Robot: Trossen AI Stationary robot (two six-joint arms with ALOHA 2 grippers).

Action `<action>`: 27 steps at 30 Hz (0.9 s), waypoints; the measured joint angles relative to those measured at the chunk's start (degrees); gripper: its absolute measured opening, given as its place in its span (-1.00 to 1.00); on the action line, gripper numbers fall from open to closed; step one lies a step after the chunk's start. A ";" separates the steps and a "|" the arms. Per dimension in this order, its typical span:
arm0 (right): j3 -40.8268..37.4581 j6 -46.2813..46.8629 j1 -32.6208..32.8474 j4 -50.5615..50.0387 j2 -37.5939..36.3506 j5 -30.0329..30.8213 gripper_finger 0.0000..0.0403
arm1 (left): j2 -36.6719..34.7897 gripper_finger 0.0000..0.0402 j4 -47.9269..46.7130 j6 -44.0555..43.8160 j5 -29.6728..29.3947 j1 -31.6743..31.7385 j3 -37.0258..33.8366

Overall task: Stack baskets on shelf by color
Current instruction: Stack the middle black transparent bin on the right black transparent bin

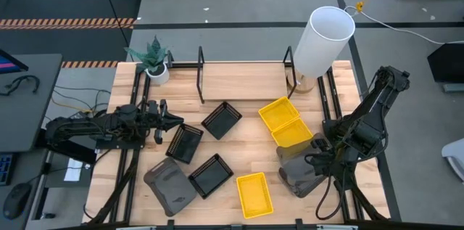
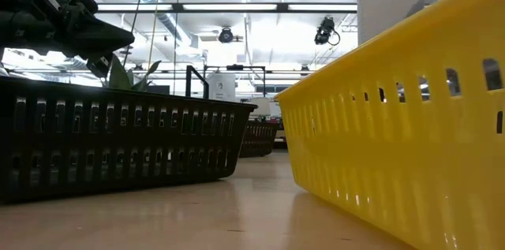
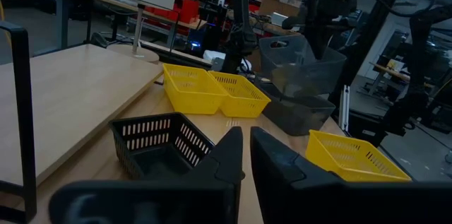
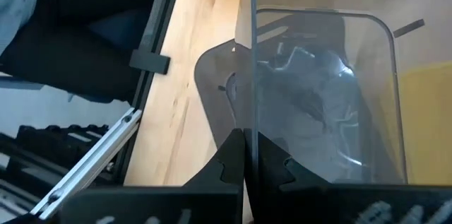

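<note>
I see the shelf (image 1: pixel 246 81) bare; all baskets but one lie on the tabletop (image 1: pixel 239 150). My right gripper (image 1: pixel 317 161) has its jaws clamped on a grey basket's (image 1: pixel 301 172) wall; left gripper (image 1: pixel 168 120) hovers, jaws closed, empty.

Three baskets (image 1: pixel 254 194) are bright yellow with rows of small slots in their sides, three more (image 1: pixel 222 120) are black and slatted, and the plain ones (image 1: pixel 170 185) are solid dark grey. The table (image 1: pixel 246 85) is pale wood with faint grain. A white cylinder (image 1: pixel 322 40) and a green plant (image 1: pixel 151 56) in a white pot stand at its far edge.
</note>
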 joint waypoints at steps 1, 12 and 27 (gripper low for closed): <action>0.00 -0.02 0.00 0.00 0.00 -0.03 -0.96 | 0.00 -0.84 0.01 -0.01 -0.01 -0.01 -0.01; 0.00 1.26 0.04 -0.92 -0.02 -0.24 -0.96 | 0.00 -0.81 -0.01 -0.01 -0.01 0.01 0.00; 0.00 -1.36 3.48 -2.99 -0.07 -6.21 -0.96 | 0.00 -0.84 -0.01 0.01 -0.01 0.01 0.01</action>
